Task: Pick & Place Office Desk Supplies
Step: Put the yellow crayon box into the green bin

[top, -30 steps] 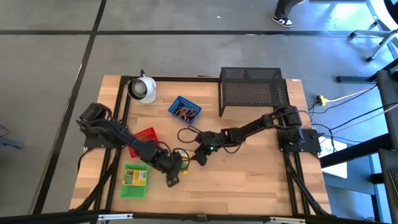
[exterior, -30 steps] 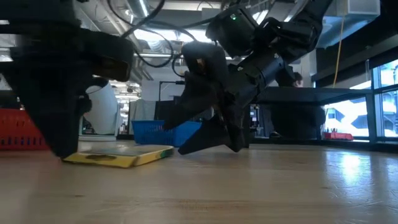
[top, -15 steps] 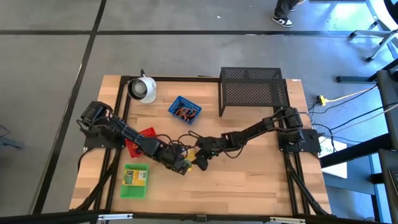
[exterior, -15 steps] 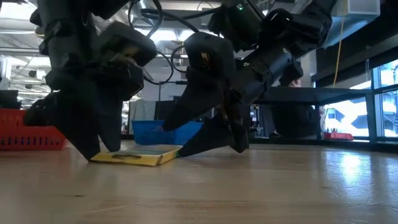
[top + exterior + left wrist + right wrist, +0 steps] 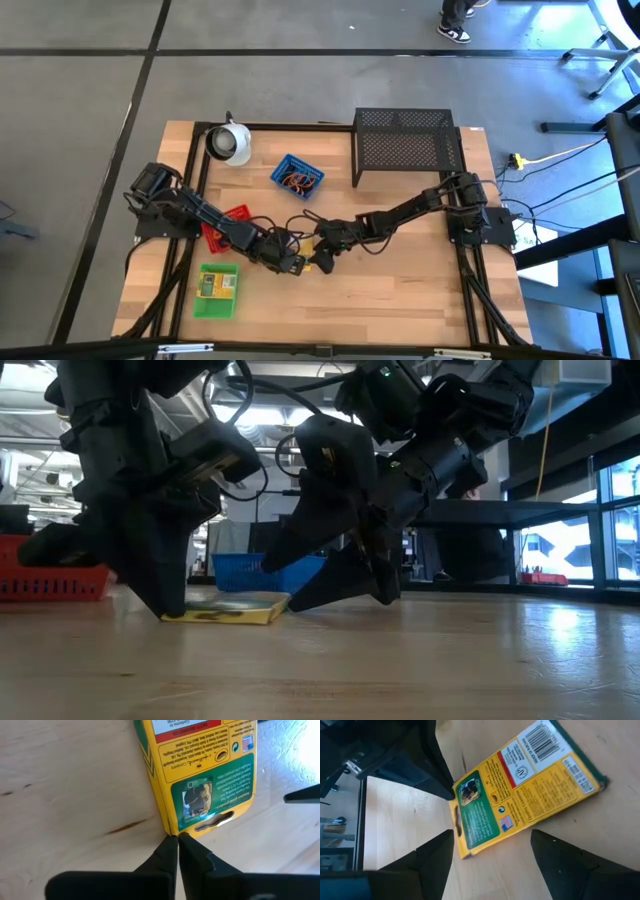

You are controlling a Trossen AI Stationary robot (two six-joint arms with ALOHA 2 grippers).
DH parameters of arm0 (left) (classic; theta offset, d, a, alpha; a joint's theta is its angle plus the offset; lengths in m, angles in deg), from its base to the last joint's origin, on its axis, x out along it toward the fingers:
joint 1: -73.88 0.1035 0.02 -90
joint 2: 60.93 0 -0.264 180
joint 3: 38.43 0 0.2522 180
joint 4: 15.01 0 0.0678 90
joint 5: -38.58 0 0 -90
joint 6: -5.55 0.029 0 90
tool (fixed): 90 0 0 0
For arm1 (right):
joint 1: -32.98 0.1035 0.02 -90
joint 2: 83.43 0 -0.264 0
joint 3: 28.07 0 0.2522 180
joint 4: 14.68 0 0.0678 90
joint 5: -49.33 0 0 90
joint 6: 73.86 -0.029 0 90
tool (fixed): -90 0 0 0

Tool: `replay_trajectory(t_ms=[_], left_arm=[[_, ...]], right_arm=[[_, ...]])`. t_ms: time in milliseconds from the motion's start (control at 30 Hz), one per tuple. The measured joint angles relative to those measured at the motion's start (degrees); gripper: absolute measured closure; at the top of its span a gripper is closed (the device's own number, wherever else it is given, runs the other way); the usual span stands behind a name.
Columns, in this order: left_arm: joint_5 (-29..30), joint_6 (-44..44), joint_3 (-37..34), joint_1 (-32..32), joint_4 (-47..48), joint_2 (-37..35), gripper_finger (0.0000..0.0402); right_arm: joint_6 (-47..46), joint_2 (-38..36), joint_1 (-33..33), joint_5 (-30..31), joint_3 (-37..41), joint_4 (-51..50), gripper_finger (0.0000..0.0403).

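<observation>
High: yellow-green box point(image 5: 303, 262) flat on bench point(image 5: 400, 290) centre, between both tools. Left wrist: left tool point(image 5: 177, 840) shut at box corner, nothing gripped. Right wrist: right tool point(image 5: 492, 851) wide over box. Step: pickup; regrasp judged req'd.

Left hand point(image 5: 177, 837) pinched closed; right hand point(image 5: 492, 852) spread wide.

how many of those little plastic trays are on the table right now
3. The blue tray sits left of the black rack. The red tray is partly under the left arm. The green tray lies near the table's front-left edge, holding a box.
</observation>
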Motion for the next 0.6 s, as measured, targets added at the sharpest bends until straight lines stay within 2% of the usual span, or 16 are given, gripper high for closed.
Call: replay_trajectory(t_ms=[100,267,333,600], left_arm=[[0.41,0.01,-0.01,0.00,-0.22,0.07,0.0398],[0.90,0.03,0.02,-0.15,-0.22,0.09,0.0399],[0.90,0.04,0.00,-0.15,-0.34,0.09,0.0399],[1.38,2.58,-0.18,-0.15,-5.90,0.28,0.0400]], right_arm=[[0.08,-0.06,0.18,-1.30,-0.08,-0.91,0.0133],[-0.69,-0.37,-0.14,-10.15,-0.30,-4.36,0.0138],[-2.73,-0.37,-0.17,-11.74,-0.28,-4.70,0.0145],[-9.60,-0.37,-0.02,-5.97,-0.23,-4.97,0.0154]])
